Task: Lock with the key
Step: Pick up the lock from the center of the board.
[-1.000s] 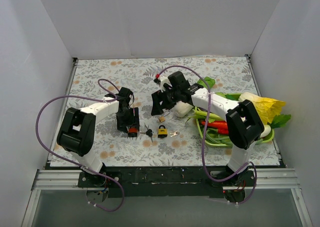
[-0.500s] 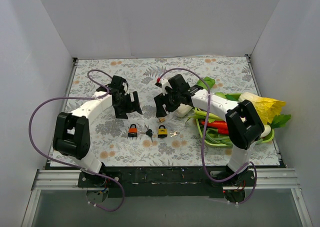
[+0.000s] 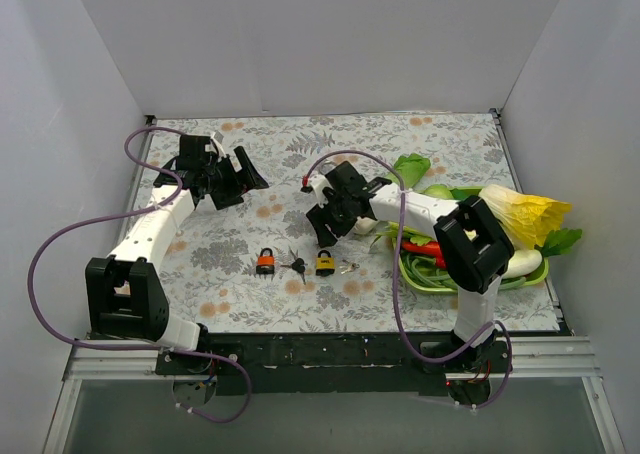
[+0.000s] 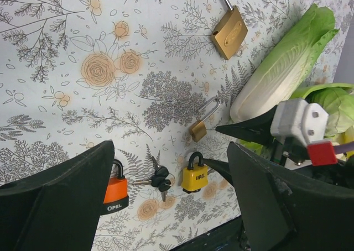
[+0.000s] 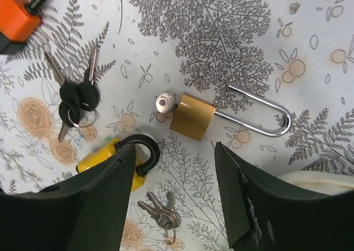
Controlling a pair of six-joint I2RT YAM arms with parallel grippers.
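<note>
Right wrist: right fingers (image 5: 94, 201) spread, empty, poised by small brass padlock (image 5: 191, 117) on bench (image 5: 221, 41), key (image 5: 164, 102) in its base. Left fingers (image 4: 55, 201) likewise spread, empty. Risk: closing may skid padlock or snag adjacent yellow padlock (image 5: 102, 157).

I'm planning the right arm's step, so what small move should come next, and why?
Probably lower the right gripper onto the small brass padlock: it lies untouched below the open jaws, with the key in its base and the shackle sprung open.
</note>
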